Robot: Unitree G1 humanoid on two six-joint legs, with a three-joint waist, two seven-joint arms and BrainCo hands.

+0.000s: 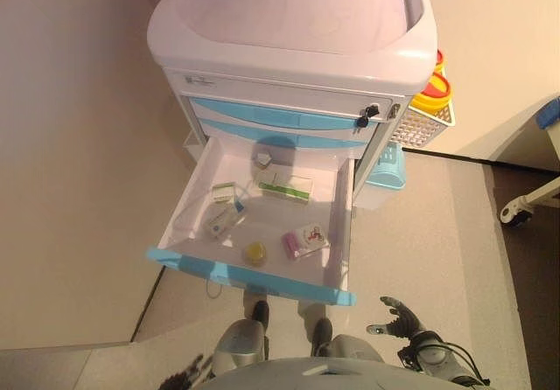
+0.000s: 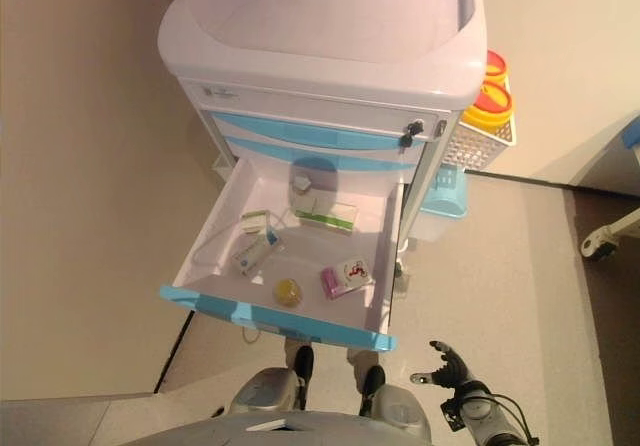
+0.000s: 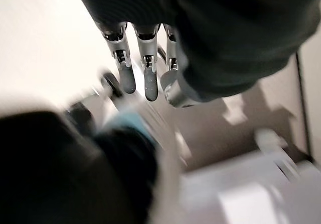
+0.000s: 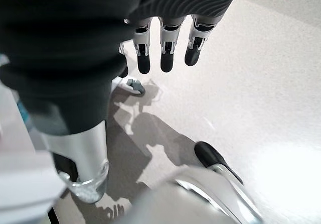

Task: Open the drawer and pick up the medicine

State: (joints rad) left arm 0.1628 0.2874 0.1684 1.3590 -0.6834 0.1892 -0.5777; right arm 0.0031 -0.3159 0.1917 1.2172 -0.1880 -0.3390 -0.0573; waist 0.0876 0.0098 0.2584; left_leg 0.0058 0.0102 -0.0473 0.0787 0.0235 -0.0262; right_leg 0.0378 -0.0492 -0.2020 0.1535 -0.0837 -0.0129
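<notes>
The drawer (image 1: 262, 224) stands pulled far out of the cart (image 1: 297, 49), a shallow white plastic tray with smooth glossy walls and a pale blue front lip running along its near edge. The medicine lies loose on the drawer's floor: a long flat white box with a green stripe (image 1: 285, 185) toward the back, a small grey-white packet (image 1: 262, 158) behind it close to the cart's face, a small green-and-white box (image 1: 225, 192) at the drawer's left side, a whitish tube-like pack (image 1: 226, 222) just in front of that, a round yellow pot (image 1: 255, 252) near the blue lip, and a pink-and-white box (image 1: 304, 240) toward the drawer's right front. The cart is white moulded plastic with rounded corners and a recessed top, two shut blue-fronted drawers above the open one, and a small black key in its lock (image 1: 367, 114). A white wire-mesh basket (image 1: 422, 124) holding yellow, red-lidded tubs (image 1: 433, 91) hangs on the cart's right side, with a light blue bin (image 1: 387, 167) below it. The right hand (image 1: 395, 319) hangs low, in front of and to the right of the drawer, fingers straight and spread, holding nothing. The left hand (image 3: 145, 63) is low in front of the drawer's left corner, its fingers straight and empty.
</notes>
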